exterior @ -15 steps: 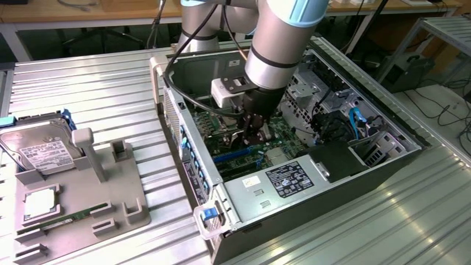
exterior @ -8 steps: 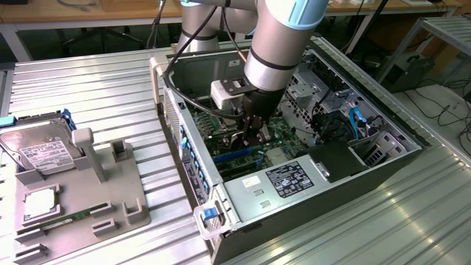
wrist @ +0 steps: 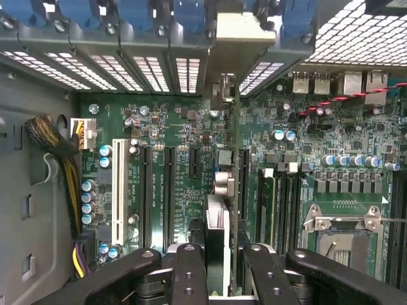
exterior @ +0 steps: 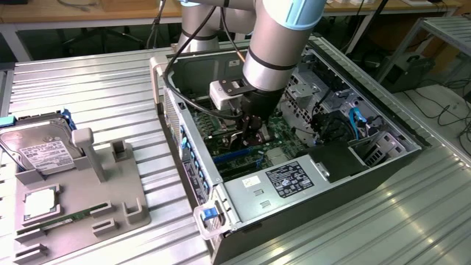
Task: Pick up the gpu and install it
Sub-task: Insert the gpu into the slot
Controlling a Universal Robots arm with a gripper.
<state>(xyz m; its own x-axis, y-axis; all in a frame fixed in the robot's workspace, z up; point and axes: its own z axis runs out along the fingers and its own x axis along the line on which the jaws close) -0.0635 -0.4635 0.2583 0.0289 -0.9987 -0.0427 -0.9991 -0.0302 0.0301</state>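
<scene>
The gpu (wrist: pixel 224 190) shows edge-on in the wrist view, a thin dark card standing upright over the green motherboard (wrist: pixel 184 127) between the long black expansion slots (wrist: pixel 168 197). Its silver bracket (wrist: pixel 236 38) lies against the case's rear slot openings. My gripper (wrist: pixel 224 264) is shut on the card's near end, with a black finger (wrist: pixel 191 267) on each side. In the exterior view my gripper (exterior: pixel 250 132) reaches down inside the open computer case (exterior: pixel 294 187), low over the motherboard. I cannot tell whether the card's edge sits in a slot.
Blue slot latches (wrist: pixel 137 13) line the case's rear wall. A yellow and black cable bundle (wrist: pixel 54 143) hangs by one case wall. On the exterior view's left, a grey fixture (exterior: pixel 110 187) holds a hard drive (exterior: pixel 41 146), a processor (exterior: pixel 41 201) and a green memory stick (exterior: pixel 63 218).
</scene>
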